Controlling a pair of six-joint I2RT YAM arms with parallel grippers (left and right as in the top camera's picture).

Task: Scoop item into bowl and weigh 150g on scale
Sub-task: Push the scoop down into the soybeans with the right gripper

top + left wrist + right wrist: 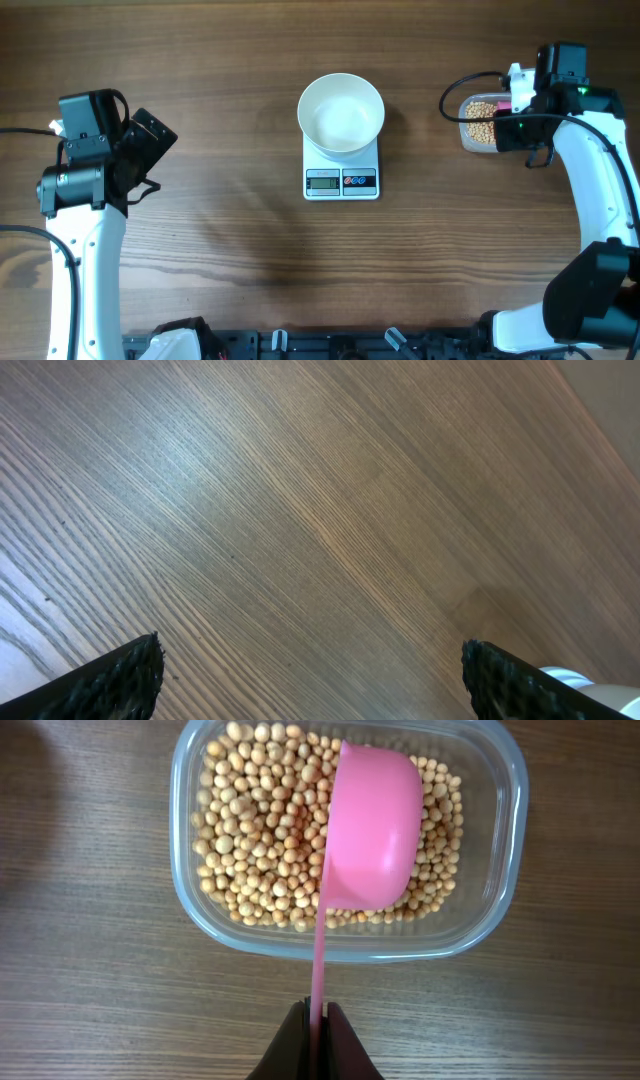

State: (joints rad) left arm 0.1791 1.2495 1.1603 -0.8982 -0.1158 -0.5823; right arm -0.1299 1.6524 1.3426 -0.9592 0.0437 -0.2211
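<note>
The white bowl (341,112) stands empty on the white scale (342,179) at the table's middle. Tan beans (260,830) fill a clear plastic tub (200,915), seen at the far right from overhead as the tub (478,122). My right gripper (318,1010) is shut on the thin handle of a pink scoop (372,830), whose cup is turned on its side over the beans. From overhead the right gripper (527,100) hangs at the tub's right side. My left gripper (310,670) is open over bare wood, far left of the scale, and holds nothing.
Wood-grain table all round. The left arm (85,190) stands at the left edge, the right arm (600,200) along the right edge. Dark fixtures line the table's front edge (330,345).
</note>
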